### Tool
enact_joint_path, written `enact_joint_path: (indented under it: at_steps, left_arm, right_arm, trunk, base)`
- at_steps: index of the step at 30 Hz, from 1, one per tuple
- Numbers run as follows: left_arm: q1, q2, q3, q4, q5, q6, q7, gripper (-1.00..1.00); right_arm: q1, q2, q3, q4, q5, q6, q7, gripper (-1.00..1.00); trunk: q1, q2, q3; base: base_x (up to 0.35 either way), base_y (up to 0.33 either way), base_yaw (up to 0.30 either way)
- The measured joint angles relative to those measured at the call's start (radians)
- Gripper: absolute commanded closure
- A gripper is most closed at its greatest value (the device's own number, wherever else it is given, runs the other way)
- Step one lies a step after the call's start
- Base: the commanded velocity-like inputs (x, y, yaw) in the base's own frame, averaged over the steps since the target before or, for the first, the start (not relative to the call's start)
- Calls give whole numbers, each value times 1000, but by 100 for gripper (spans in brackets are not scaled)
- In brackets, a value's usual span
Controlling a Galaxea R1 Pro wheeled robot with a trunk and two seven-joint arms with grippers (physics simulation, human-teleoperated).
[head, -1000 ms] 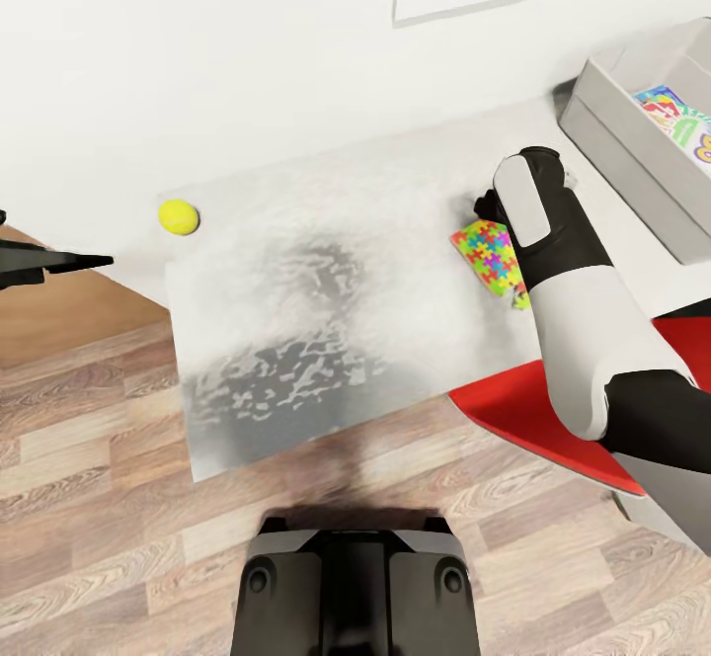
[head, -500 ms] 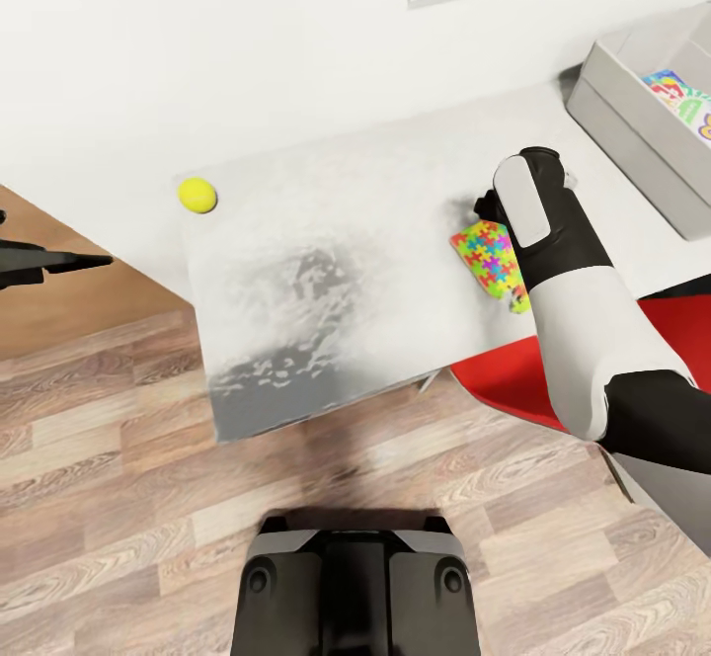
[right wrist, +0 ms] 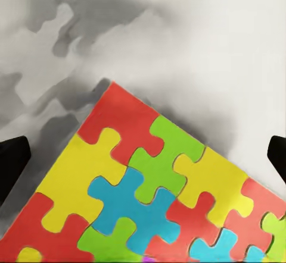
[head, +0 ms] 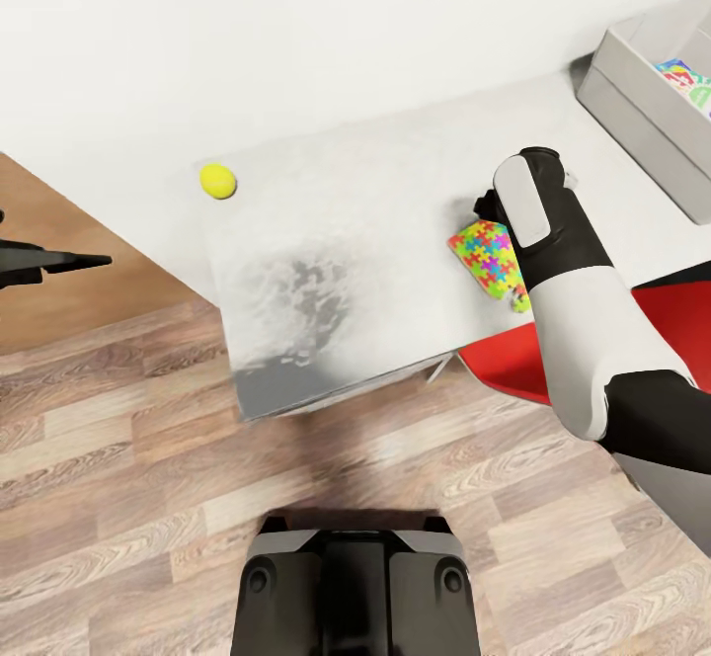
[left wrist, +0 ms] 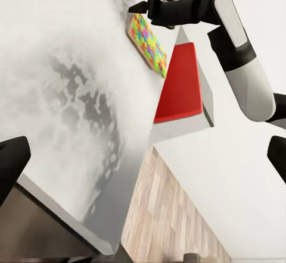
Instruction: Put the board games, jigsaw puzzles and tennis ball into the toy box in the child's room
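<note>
Puzzle colours mark the place where our right pincer works: the jigsaw puzzle lies flat on the counter, close to the front edge, and our right arm reaches over it from the side of the red chair. In the right wrist view the puzzle lies below the pincer, with one corner pointing into the gap, and the two dark fingertips stand wide apart at the borders of the picture, touching nothing. In the left wrist view this pincer hangs just above the far corner of the puzzle.

The tennis ball rests near the back left corner of the counter, well apart from the puzzle. The toy box stands at the right end of the counter, and a colourful board game lies inside it.

Our left pincer hangs off the left edge of the counter, above the wood floor. Its fingertips are wide apart in the left wrist view and hold nothing.
</note>
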Motion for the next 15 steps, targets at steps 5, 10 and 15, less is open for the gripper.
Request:
enact_joint_path:
  at_steps: [5,10,15]
  left_arm:
    - [0,1,0,0,0,0,0,-100]
    - [0,-1,0,0,0,0,0,-100]
    - [0,-1,0,0,0,0,0,-100]
  right_arm:
    - [0,0,0,0,3,3,-1,-100]
    - [0,0,0,0,5,4,-1,-100]
    - [0,0,0,0,4,1,0,-100]
  trunk:
    - [0,0,0]
    - [0,0,0]
    - [0,0,0]
  base:
    - [-107,146,0]
    - [-43,60,0]
    - [-46,68,0]
